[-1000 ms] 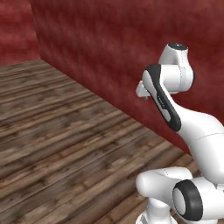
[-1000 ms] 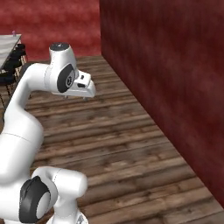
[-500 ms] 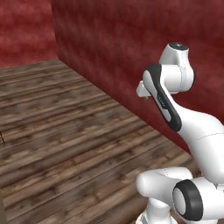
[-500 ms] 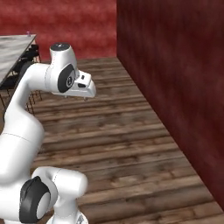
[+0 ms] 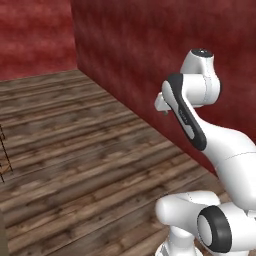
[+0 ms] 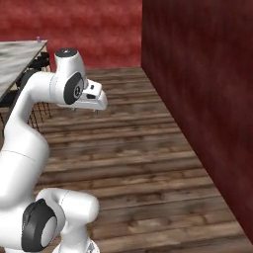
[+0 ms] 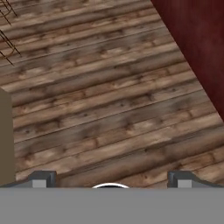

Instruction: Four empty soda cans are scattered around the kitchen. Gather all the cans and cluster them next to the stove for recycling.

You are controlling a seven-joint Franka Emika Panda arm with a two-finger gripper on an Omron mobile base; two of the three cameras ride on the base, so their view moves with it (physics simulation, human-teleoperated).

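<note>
2 fingertips of my gripper (image 7: 109,181) stand spread wide, holding nothing. Since a second ago the red wall (image 7: 197,39) has slid rightward, so my base is turning toward the table (image 6: 20,59) far ahead-left; a tiny purple speck (image 6: 38,37) there may be 1 can.

The arm (image 5: 227,150) is built of smooth, rounded white shells with a glossy finish. Dark grey to black bands and round caps mark its joints: a long dark strip runs along the link behind the hand, and round black discs sit on the lower joints near the base. The hand (image 6: 94,96) is a boxy white block. Two small grey finger tips (image 7: 43,178) are squared off.
</note>
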